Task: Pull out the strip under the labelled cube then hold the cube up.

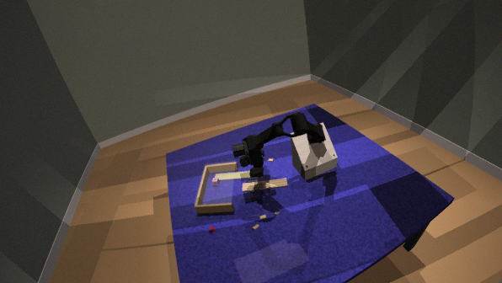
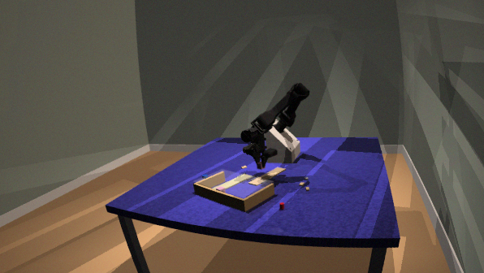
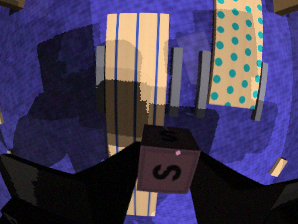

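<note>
The dark pink cube (image 3: 167, 169) marked S is between my fingers, raised above the striped strip. My gripper (image 1: 256, 172) (image 2: 261, 166) (image 3: 164, 151) is shut on it. The striped strip (image 3: 148, 37) (image 1: 275, 183) (image 2: 278, 171), beige with blue lines, lies below the cube, between short grey rails. The strip with teal dots (image 3: 236, 52) (image 1: 233, 176) (image 2: 239, 180) lies beside it, running into the frame. Another pink cube (image 1: 216, 181) (image 2: 220, 188) is at that strip's far end; I cannot read any label on it. My fingers hide part of the striped strip in the wrist view.
A low wooden frame (image 1: 215, 208) (image 2: 221, 200) stands beyond the gripper, open towards the arm base. A red cylinder (image 1: 211, 229) (image 2: 282, 206) stands outside it. Small beige blocks (image 1: 255, 226) (image 2: 307, 188) lie off to one side. A blue piece (image 2: 205, 175) lies behind the frame.
</note>
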`<state>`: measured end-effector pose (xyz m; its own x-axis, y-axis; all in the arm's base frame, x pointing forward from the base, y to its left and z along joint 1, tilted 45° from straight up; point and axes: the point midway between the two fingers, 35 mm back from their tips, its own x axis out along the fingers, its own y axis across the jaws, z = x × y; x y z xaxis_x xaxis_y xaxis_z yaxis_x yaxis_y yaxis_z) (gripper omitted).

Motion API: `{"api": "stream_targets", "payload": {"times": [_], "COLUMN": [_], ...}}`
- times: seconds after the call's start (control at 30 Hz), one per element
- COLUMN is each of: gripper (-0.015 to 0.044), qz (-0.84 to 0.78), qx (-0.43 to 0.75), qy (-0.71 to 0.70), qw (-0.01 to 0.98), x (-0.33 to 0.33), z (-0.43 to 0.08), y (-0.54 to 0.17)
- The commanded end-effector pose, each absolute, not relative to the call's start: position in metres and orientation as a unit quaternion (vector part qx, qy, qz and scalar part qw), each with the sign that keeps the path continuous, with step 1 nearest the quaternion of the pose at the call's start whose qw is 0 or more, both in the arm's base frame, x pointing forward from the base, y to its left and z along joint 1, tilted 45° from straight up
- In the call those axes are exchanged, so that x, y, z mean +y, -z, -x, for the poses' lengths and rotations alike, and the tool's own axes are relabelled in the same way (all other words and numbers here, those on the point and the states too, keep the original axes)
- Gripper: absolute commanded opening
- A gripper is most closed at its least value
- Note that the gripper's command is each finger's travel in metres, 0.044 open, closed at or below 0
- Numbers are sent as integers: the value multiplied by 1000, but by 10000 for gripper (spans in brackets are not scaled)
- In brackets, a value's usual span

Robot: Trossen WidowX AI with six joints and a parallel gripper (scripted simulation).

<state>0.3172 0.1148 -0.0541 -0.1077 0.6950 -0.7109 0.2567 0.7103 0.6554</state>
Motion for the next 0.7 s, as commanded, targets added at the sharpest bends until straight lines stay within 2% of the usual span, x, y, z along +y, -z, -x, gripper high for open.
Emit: {"api": "stream_targets", "payload": {"times": [0.0,0.17,0.67], "gripper": [0,0,0], "qz": [-330,-330,-330], "qx": [718,719,719], "qy": [-187,-187,-186], "qw": [583,583,583], "x": [110,108,83], "z": [-303,-290,-294], "y": [54,55,29]}}
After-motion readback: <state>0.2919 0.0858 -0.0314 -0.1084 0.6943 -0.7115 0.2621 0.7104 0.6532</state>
